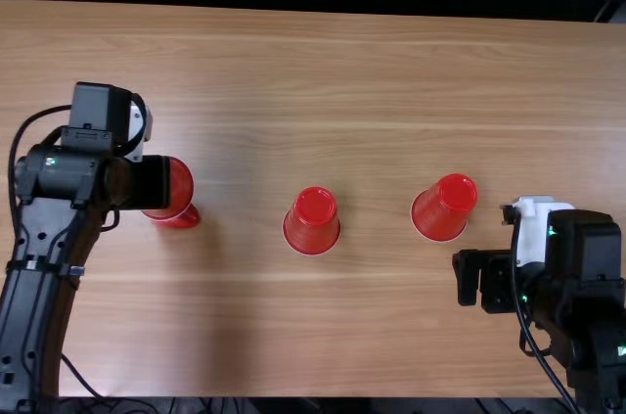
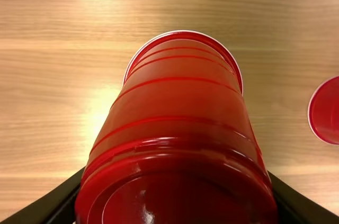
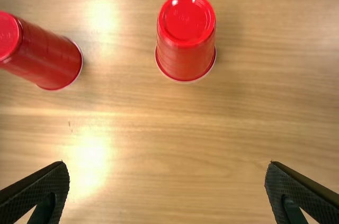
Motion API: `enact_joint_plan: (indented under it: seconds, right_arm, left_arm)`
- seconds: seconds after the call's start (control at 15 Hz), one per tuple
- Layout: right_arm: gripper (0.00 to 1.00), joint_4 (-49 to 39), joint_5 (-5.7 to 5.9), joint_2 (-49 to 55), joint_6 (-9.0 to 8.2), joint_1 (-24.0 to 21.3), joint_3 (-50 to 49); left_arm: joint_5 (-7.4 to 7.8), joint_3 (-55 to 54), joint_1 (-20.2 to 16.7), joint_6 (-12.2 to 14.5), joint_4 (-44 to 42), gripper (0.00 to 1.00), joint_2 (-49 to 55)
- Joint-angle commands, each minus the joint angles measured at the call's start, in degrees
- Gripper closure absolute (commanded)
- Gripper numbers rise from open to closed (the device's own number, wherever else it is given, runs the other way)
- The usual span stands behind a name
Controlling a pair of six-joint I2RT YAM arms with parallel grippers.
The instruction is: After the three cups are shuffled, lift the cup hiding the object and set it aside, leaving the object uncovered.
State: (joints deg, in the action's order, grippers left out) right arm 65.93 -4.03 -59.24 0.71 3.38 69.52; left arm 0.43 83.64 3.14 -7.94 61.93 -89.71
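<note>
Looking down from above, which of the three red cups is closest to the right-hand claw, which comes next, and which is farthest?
From the right gripper, in the top view:
1. The right cup, just beyond it on the table's right side.
2. The middle cup, near the table's centre.
3. The left cup, far over on the left, held in the left gripper.

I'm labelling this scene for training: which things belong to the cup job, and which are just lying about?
Belong to the job:
left cup, gripped by the left claw
middle cup
right cup
right claw, open

Just there:
wooden table
</note>
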Motion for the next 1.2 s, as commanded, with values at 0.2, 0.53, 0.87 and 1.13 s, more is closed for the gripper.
enact_joint_plan:
  seconds: [0.2, 0.53, 0.87, 1.13]
  right_arm:
    - [0.00, -1.64, -0.61, 0.44, -0.18, 0.49, -0.17]
    - [0.00, -1.64, -0.61, 0.44, -0.08, 0.67, -0.35]
    - [0.00, -1.64, -0.61, 0.36, 0.24, 0.58, -0.17]
    - [0.00, -1.53, -0.61, 0.44, 0.24, 0.49, -0.08]
  left_arm:
    - [-6.54, 1.97, -8.94, -1.34, -0.02, 0.97, 1.56]
    - [-11.39, 0.12, -12.98, -1.13, -0.55, 0.97, 1.12]
    - [-11.82, -3.04, -13.07, -1.13, -0.97, 0.85, -4.24]
    - [-11.71, -4.89, -13.07, -1.23, -1.18, 0.84, -9.43]
